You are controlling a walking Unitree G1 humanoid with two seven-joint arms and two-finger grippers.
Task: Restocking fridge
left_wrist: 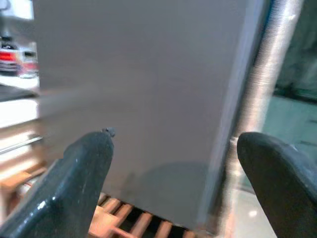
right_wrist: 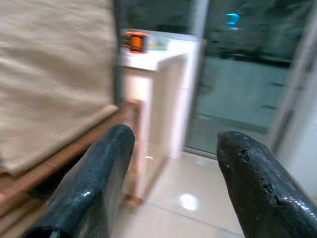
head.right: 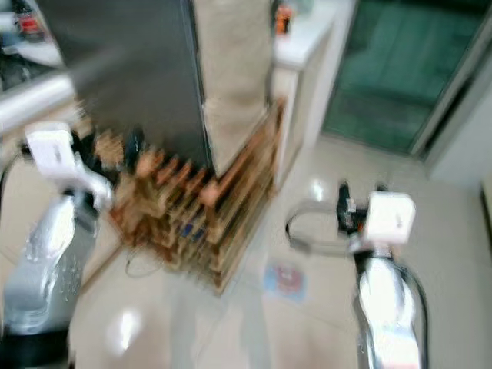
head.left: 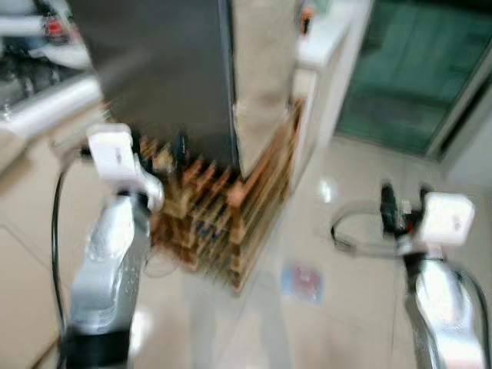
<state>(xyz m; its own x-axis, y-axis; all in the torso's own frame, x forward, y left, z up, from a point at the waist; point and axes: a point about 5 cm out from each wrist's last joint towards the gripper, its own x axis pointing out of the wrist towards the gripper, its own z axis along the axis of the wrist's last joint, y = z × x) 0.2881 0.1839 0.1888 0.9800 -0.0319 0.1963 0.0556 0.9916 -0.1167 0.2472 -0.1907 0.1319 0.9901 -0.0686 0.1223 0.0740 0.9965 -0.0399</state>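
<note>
The picture is blurred by motion. A tall dark grey fridge point(head.left: 165, 73) stands ahead on the left, its door shut, with a beige cloth-covered side point(head.left: 265, 69). My left gripper point(left_wrist: 173, 183) is raised in front of the fridge door, open with nothing between its fingers. My right gripper point(right_wrist: 173, 183) is held up over the floor to the right, open and empty, facing a white counter point(right_wrist: 158, 62) and a glass door.
A wooden rack point(head.left: 223, 211) with many slots stands at the fridge's foot. A white counter point(head.left: 327, 38) lies beyond it, and a green glass door point(head.left: 415, 69) at the far right. A small packet point(head.left: 302, 282) lies on the glossy tiled floor. A kitchen counter is at far left.
</note>
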